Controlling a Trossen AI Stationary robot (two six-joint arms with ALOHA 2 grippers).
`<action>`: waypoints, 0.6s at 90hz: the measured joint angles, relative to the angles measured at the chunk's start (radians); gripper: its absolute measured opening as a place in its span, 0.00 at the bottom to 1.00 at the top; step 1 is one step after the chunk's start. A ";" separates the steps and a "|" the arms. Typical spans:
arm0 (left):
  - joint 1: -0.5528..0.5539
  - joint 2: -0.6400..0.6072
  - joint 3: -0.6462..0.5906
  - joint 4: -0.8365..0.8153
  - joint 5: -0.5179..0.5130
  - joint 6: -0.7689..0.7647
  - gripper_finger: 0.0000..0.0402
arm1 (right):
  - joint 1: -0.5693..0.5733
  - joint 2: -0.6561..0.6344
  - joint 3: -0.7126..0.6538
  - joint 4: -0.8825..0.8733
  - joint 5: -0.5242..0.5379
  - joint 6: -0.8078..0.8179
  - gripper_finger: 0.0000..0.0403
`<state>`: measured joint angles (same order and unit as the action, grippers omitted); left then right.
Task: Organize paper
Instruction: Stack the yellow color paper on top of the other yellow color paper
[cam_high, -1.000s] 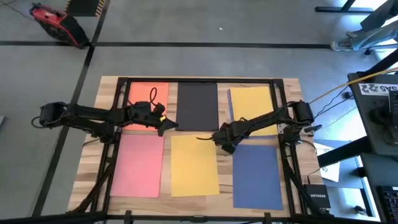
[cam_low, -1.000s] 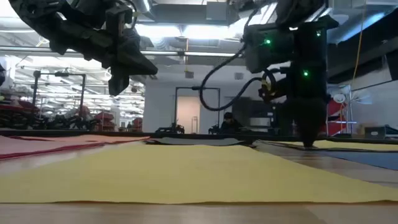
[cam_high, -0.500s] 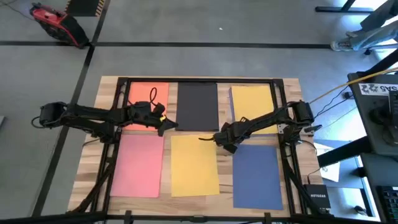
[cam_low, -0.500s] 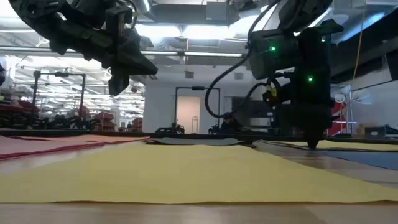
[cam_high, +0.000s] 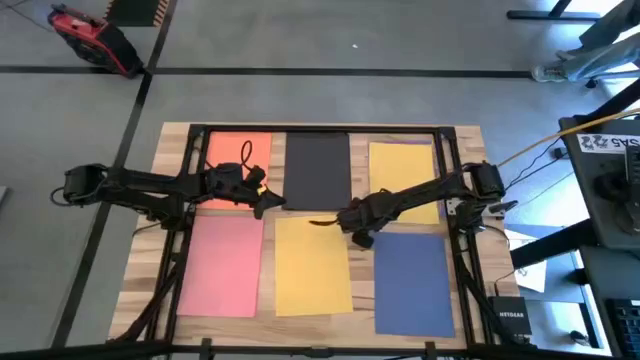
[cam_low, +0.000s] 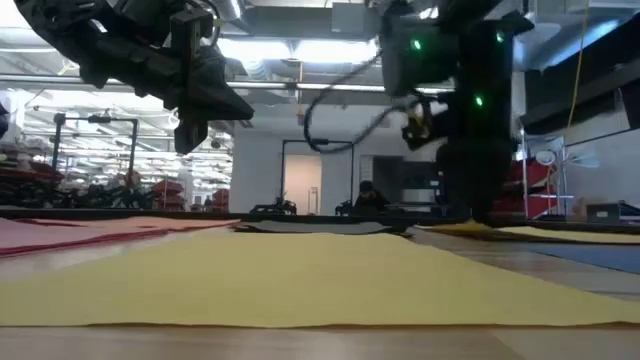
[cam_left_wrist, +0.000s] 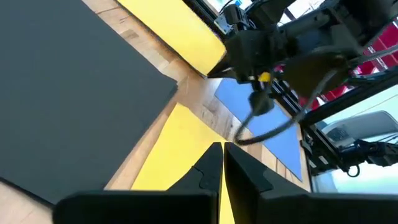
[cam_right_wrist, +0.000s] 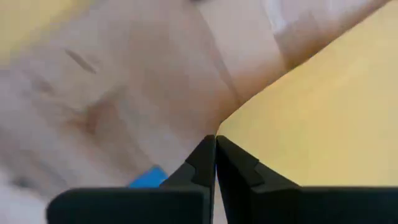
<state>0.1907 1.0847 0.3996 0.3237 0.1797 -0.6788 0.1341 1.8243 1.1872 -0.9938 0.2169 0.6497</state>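
L arm reaches in from the table's left edge, stretched flat across the orange sheet (cam_high: 238, 160); L gripper (cam_high: 272, 202) hangs above the gap btwn orange and black sheet (cam_high: 317, 167), fingers (cam_left_wrist: 210, 171) pressed together, holding nothing. R arm comes in from the right edge, angled across the far yellow sheet (cam_high: 404, 163), wrist down low; R gripper (cam_high: 352, 222) sits at the near left corner of the far yellow sheet, tips closed on that corner, holding it. Blue sheet (cam_high: 412, 282) lies just on the near side of it, pink sheet (cam_high: 222, 265) well off to the left. Vs half a sec ago: R gripper has slid a bit left; L arm unchanged; far yellow sheet has shifted a bit left, other sheets the same.
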 joint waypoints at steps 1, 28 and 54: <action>0.000 0.000 0.000 0.000 0.000 0.000 0.00 | 0.002 0.000 0.006 0.001 -0.005 -0.001 0.00; 0.000 -0.005 0.000 0.051 0.050 -0.085 0.00 | 0.088 -0.001 0.161 0.149 -0.126 -0.028 0.00; 0.081 -0.080 0.000 0.333 0.054 -0.264 0.00 | 0.131 -0.002 0.209 0.497 -0.233 -0.021 0.00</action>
<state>0.2720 1.0044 0.4000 0.6567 0.2337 -0.9424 0.2653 1.8225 1.3960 -0.4966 -0.0156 0.6285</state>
